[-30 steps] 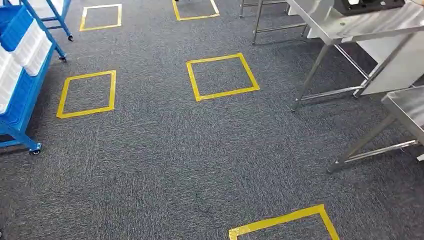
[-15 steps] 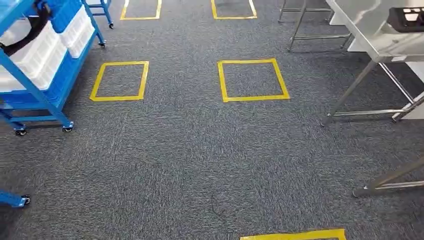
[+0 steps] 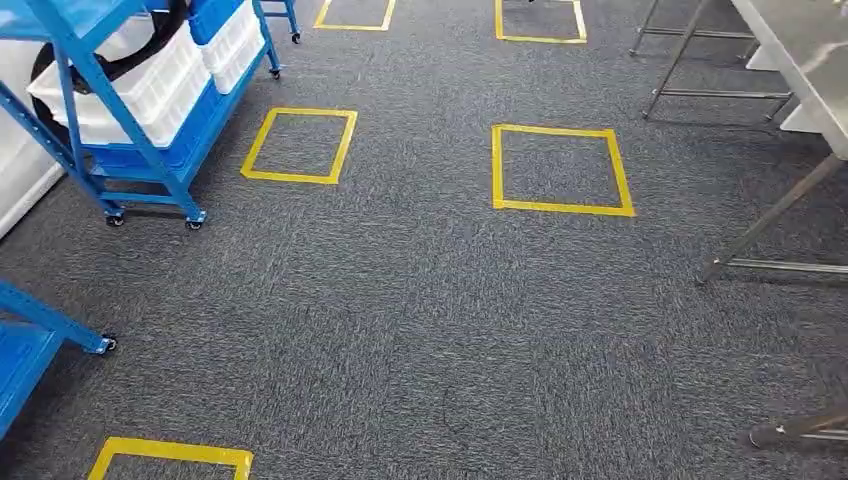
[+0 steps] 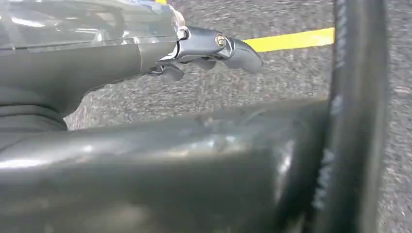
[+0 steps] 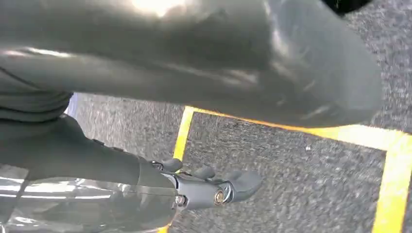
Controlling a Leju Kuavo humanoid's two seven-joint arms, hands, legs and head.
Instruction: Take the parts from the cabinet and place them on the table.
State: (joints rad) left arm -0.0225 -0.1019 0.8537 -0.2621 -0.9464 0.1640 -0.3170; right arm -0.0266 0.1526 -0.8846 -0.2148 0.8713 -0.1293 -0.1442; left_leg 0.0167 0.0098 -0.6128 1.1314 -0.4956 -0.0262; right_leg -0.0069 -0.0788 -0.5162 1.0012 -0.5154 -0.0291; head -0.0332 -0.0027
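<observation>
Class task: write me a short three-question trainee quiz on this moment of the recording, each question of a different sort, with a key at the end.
1. True or false: the blue wheeled rack carries white bins.
2. Multiple choice: the grey carpet is marked with
A. red circles
B. yellow tape squares
C. white arrows
3. Short answer: is the left hand or the right hand carrying a part?

Key
1. True.
2. B.
3. Neither; both hang over the carpet holding nothing, fingers loosely out.
</observation>
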